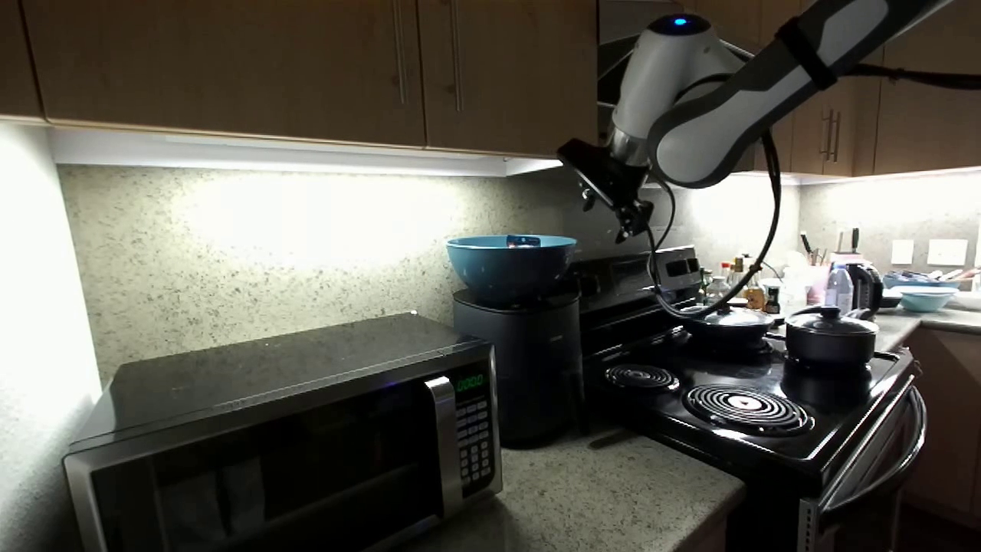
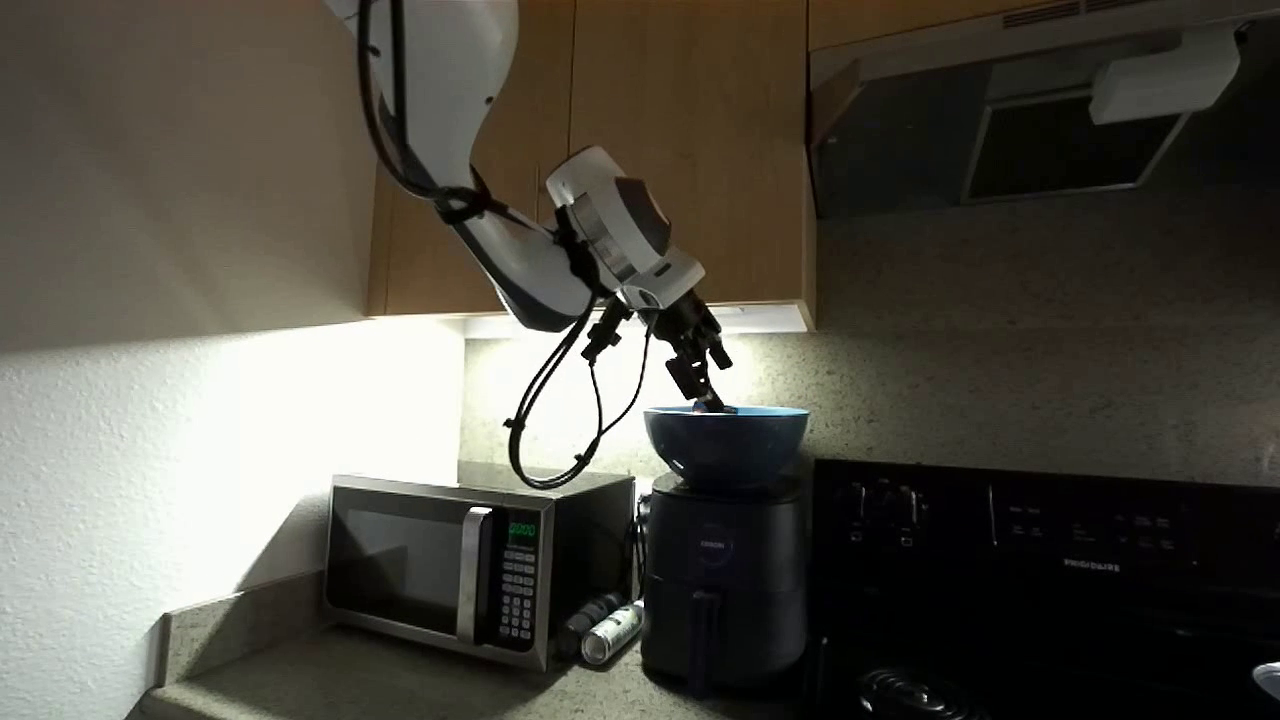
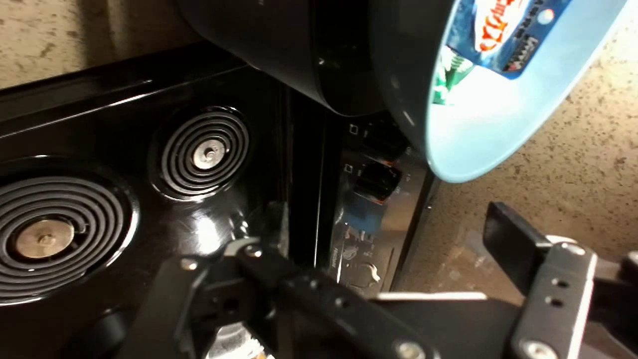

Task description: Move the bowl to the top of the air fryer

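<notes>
I hold the fingers (image 3: 513, 247) of my gripper (image 3: 394, 234) wide apart, and through the gap, in the wrist view, I see a strip of control panel (image 3: 366, 237) with black knobs (image 3: 380, 180) and a stretch of speckled wall (image 3: 573, 154). The bowl (image 1: 506, 270) stands upright on top of the air fryer (image 1: 529, 376) in both exterior views, its narrow base on the black top, its rim looking level. I am apart from it: in the wrist view its pale blue rim shows beyond my finger pads, with wall visible between. Inside it lies a blue packet (image 3: 498, 35) with red and white print, and a green wrapper (image 3: 451, 77) beside or under that; I cannot tell which. In an exterior view I appear higher than the rim and off toward the stove (image 1: 724, 369), tilted so that my fingers slant downward. Two coil burners (image 1: 747, 406) show there, while a dark pot (image 1: 830, 341) with a lid and a pan (image 1: 728, 330), partly behind my hanging cable (image 1: 776, 195), stand farther along. The microwave (image 1: 291, 475), green digits lit on its front, sits on the other side of the air fryer, on the speckled counter (image 1: 605, 491). In an exterior view a pale can (image 2: 612, 635) and a dark cylinder (image 2: 592, 612) lie side by side between the microwave and the air fryer. Wooden cupboards (image 1: 230, 69) hang above.
</notes>
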